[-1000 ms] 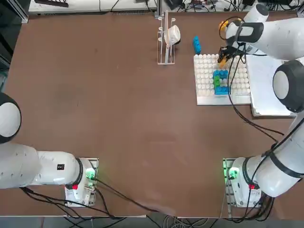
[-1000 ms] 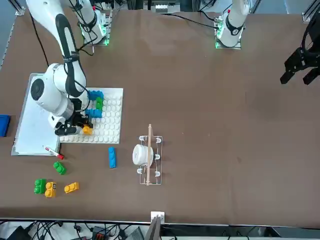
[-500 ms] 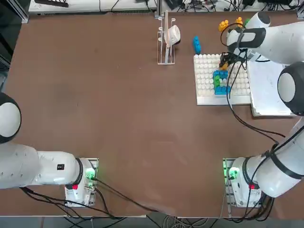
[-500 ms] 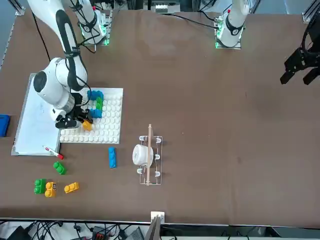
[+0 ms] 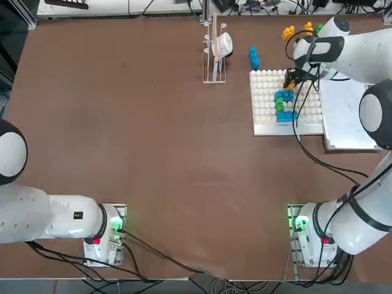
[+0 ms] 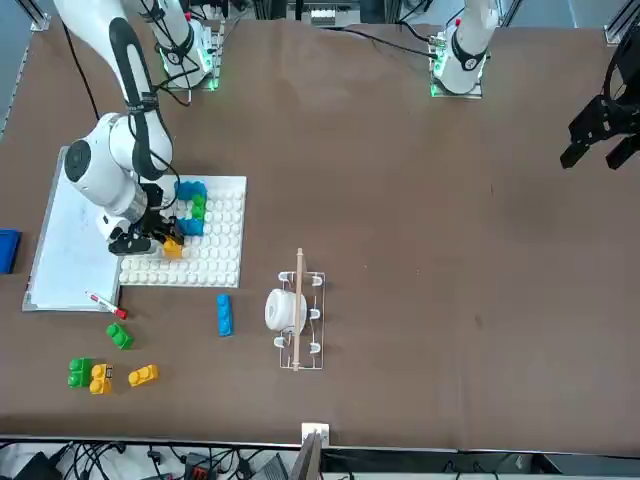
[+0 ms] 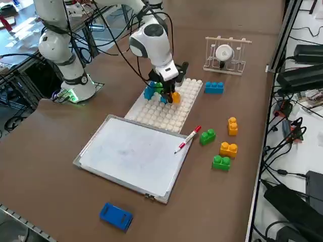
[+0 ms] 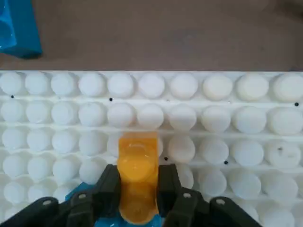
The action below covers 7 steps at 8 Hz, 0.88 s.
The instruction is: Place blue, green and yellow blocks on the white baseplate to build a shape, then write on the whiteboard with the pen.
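The right gripper (image 8: 137, 189) pinches a yellow block (image 8: 137, 182) over the white baseplate (image 8: 227, 118), just beside the blue-green stack (image 5: 284, 105). Whether the block touches the studs is unclear.

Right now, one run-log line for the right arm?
right claw: shut on yellow block | position: over white baseplate, next to blue-green stack | pen: untouched beside whiteboard

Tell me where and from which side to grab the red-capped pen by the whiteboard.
Grip the pen across its white barrel near the middle, coming straight down from above. It lies flat, partly over the corner of the whiteboard, and its long sides are free. The right gripper is occupied, shut on the yellow block at the baseplate.
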Each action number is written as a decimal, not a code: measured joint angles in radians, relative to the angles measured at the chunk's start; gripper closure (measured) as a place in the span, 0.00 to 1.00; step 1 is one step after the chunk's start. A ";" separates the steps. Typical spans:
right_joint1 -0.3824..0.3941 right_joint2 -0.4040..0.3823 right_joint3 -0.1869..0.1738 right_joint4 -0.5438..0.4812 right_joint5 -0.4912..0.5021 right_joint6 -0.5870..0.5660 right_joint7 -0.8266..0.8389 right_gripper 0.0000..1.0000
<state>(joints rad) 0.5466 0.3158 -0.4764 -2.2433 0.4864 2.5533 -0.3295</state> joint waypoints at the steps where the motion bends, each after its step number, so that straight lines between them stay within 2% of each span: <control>1: 0.000 0.000 0.000 0.000 0.000 0.000 0.000 0.59; 7: 0.004 0.006 -0.008 -0.001 -0.062 0.007 -0.001 0.59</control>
<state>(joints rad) 0.5506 0.3214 -0.4845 -2.2446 0.4246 2.5606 -0.3303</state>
